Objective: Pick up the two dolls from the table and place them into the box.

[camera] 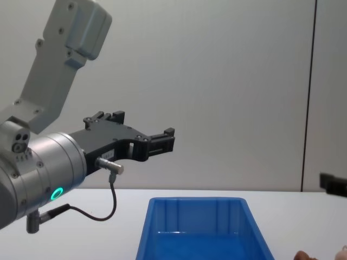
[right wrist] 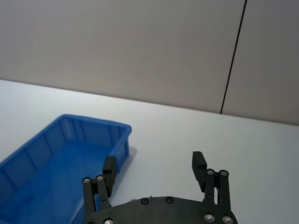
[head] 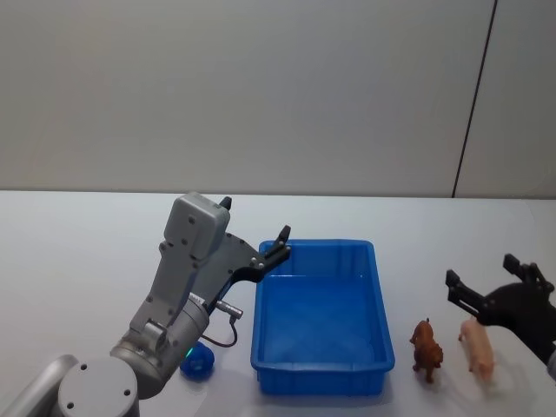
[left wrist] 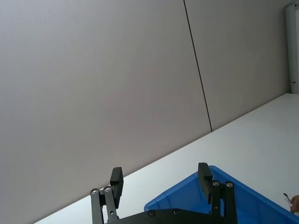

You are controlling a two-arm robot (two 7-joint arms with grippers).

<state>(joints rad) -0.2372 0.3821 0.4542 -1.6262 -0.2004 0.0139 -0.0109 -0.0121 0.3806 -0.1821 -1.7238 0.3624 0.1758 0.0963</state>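
- The table (head: 78, 261) was white and flat; a plain grey wall (head: 261, 87) stood behind its far edge.
- The blue box (head: 323, 375) stood on the tabletop near the front edge, about in the middle; its long sides ran from front to back; I saw nothing inside it.
- The brown doll (head: 426, 349), an animal figure, stood on the tabletop just to the right of the box, near the front edge; it did not touch the box.
- The pink doll (head: 478, 346), also an animal figure, stood just beside the brown one, on its right; the two were not touching.
- The right claw (head: 479, 269) hung over the tabletop behind the pink doll; its fingers were spread wide and held nothing; its wrist view showed the same open claw (right wrist: 153, 161), with the box (right wrist: 93, 123) to one side.
- The left claw (head: 255, 219) was raised in the air over the far left corner of the box; its fingers were also apart and held nothing; in the chest view the claw (camera: 169, 141) was well above the box rim (camera: 198, 201).
- A small dark blue thing (head: 198, 360) lay on the tabletop left of the box, partly hidden by the left arm (head: 174, 304); I could not tell what it was.
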